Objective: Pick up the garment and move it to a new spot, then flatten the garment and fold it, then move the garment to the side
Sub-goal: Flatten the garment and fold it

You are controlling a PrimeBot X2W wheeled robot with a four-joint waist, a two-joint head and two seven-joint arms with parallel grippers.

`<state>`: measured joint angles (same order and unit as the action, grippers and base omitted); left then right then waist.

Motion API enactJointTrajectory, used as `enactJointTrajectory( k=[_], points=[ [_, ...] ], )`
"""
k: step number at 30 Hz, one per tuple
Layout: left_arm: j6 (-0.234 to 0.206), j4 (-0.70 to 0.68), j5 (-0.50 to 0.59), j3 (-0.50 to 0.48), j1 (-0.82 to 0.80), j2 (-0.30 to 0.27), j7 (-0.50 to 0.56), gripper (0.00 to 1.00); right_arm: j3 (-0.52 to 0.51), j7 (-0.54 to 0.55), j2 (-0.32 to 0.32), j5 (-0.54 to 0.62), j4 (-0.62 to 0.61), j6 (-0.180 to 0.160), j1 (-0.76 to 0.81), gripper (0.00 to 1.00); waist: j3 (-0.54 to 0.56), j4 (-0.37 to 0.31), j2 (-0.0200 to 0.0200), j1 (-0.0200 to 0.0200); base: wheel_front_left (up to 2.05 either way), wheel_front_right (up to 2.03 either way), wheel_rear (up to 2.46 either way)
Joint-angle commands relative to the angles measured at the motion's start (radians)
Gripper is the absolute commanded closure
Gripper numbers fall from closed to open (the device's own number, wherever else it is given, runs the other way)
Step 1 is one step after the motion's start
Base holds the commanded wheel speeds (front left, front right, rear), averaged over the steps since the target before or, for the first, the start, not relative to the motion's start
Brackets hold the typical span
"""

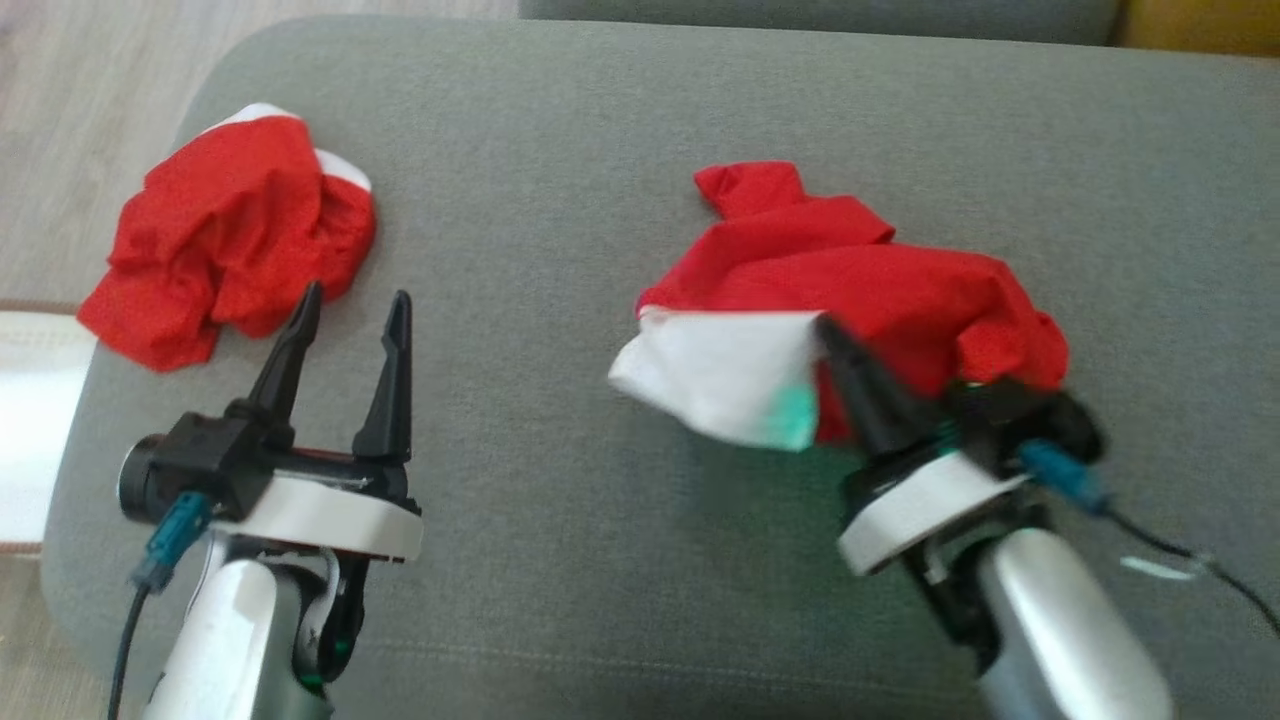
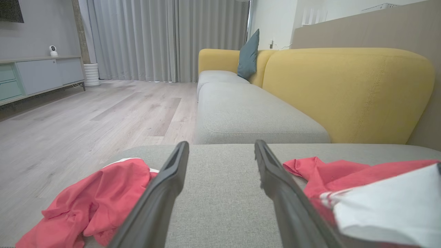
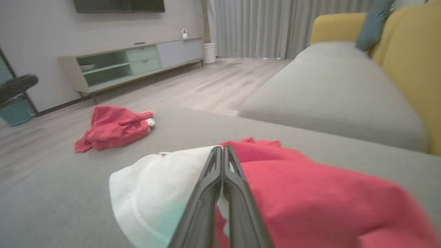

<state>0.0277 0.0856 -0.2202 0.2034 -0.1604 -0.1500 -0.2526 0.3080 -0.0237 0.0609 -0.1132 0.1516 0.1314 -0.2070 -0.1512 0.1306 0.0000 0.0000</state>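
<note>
A crumpled red and white garment (image 1: pixel 880 280) lies right of centre on the grey sofa seat (image 1: pixel 560 180). My right gripper (image 1: pixel 835 335) is shut on its near edge where white meets red, and the white part looks raised off the seat. In the right wrist view the two fingers (image 3: pixel 210 193) press together at the gripper (image 3: pixel 220 148) with the garment (image 3: pixel 310 186) bunched around them. My left gripper (image 1: pixel 355 295) stands open and holds nothing, just right of a second red and white garment (image 1: pixel 230 230). The left wrist view has that gripper (image 2: pixel 220 144) between both heaps.
The second garment (image 2: pixel 93 196) sits near the seat's left edge, with wooden floor (image 1: pixel 60 100) beyond it. A yellow backrest (image 2: pixel 344 93) rises behind the seat. A low cabinet (image 3: pixel 131 65) stands across the room. A cable (image 1: pixel 1180 550) trails from my right wrist.
</note>
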Motion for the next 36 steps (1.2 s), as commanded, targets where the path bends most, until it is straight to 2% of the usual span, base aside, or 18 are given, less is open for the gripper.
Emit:
enactJointTrajectory(
  k=[1, 8, 16, 20, 25, 26, 27, 28, 32, 36],
  points=[
    [0.002, -0.035, 0.01, -0.048, -0.027, -0.012, -0.009, 0.0, -0.015, 0.007, -0.008, 0.01, -0.065, -0.001, 0.009, 1.0, 0.003, -0.014, 0.0, 0.0, 0.0, 0.0, 0.0],
    [0.008, -0.038, 0.018, -0.058, -0.023, -0.014, -0.009, 0.0, -0.286, 0.069, 0.011, 0.051, -0.24, -0.001, 0.106, 1.0, 0.001, -0.055, 0.0, 0.0, 0.0, 0.0, 0.0],
    [0.014, -0.042, 0.024, -0.058, -0.026, -0.015, -0.009, 0.0, -0.533, 0.121, 0.017, 0.053, -0.261, -0.001, 0.183, 1.0, -0.013, -0.077, 0.0, 0.0, 0.0, 0.0, 0.0],
    [0.017, -0.045, 0.026, -0.059, -0.033, -0.016, -0.009, 0.0, -0.613, 0.135, 0.01, 0.045, -0.217, -0.001, 0.195, 1.0, -0.032, -0.083, 0.0, 0.0, 0.0, 0.0, 0.0],
    [0.024, -0.046, 0.026, -0.061, -0.046, -0.017, -0.009, 0.0, -0.622, 0.113, 0.002, 0.037, -0.142, -0.001, 0.153, 1.0, -0.061, -0.09, 0.0, 0.0, 0.0, 0.0, 0.0],
    [0.024, -0.046, 0.027, -0.061, -0.049, -0.017, -0.009, 0.0, -0.623, 0.104, 0.001, 0.032, -0.124, -0.001, 0.14, 0.72, -0.064, -0.092, 0.0, 0.0, 0.0, 0.0, 0.0],
    [0.025, -0.046, 0.028, -0.061, -0.05, -0.017, -0.009, 0.0, -0.623, 0.095, 0.001, 0.03, -0.107, -0.001, 0.128, 0.22, -0.067, -0.093, 0.0, 0.0, 0.0, 0.0, 0.0],
    [0.025, -0.046, 0.029, -0.062, -0.051, -0.017, -0.009, 0.0, -0.624, 0.085, 0.001, 0.033, -0.095, -0.001, 0.118, 0.0, -0.069, -0.094, 0.0, 0.0, 0.0, 0.0, 0.0],
    [0.026, -0.044, 0.032, -0.065, -0.052, -0.018, -0.009, 0.0, -0.618, 0.031, -0.001, 0.048, -0.085, -0.001, 0.088, 0.0, -0.068, -0.099, 0.0, 0.0, 0.0, 0.0, 0.0],
    [0.021, -0.04, 0.033, -0.072, -0.045, -0.016, -0.009, 0.0, -0.573, -0.024, -0.003, 0.075, -0.146, -0.001, 0.08, 0.0, -0.052, -0.105, 0.0, 0.0, 0.0, 0.0, 0.0]
  ],
)
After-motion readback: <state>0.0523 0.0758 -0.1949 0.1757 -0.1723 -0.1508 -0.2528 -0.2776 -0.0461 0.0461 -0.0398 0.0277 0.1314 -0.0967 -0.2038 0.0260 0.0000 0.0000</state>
